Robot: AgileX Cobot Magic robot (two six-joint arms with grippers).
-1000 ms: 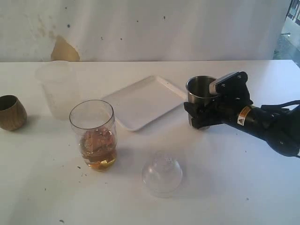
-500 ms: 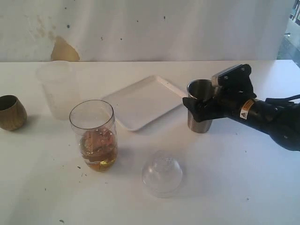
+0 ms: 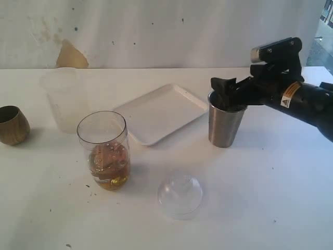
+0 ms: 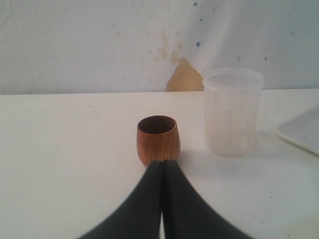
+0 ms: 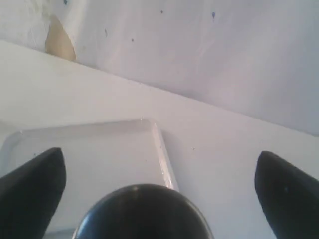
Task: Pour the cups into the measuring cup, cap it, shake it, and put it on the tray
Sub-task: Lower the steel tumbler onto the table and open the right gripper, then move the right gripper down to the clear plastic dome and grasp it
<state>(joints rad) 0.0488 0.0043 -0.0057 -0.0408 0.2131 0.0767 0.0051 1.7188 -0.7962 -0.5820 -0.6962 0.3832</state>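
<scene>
My right gripper (image 3: pixel 232 92) hangs wide apart over the tapered brushed-steel tumbler (image 3: pixel 225 127) beside the flat white tray (image 3: pixel 156 112); my left gripper (image 4: pixel 162 169) is pinched together by the rounded brown wooden cup (image 3: pixel 12 125). The clear plastic measuring cylinder (image 3: pixel 102 151) holds amber liquid, uncapped: capping, shaking, traying remain, I judge.

Steel tumbler (image 3: pixel 223 127) stands beside white tray (image 3: pixel 156 112); clear measuring cup (image 3: pixel 103 148) holds amber liquid; wooden cup (image 3: pixel 12 125) sits apart.

Tumbler (image 5: pixel 142 211) blurred, cut off at frame edge, right wrist view. Tray (image 4: pixel 302 131) mostly out of frame, left wrist view.
</scene>
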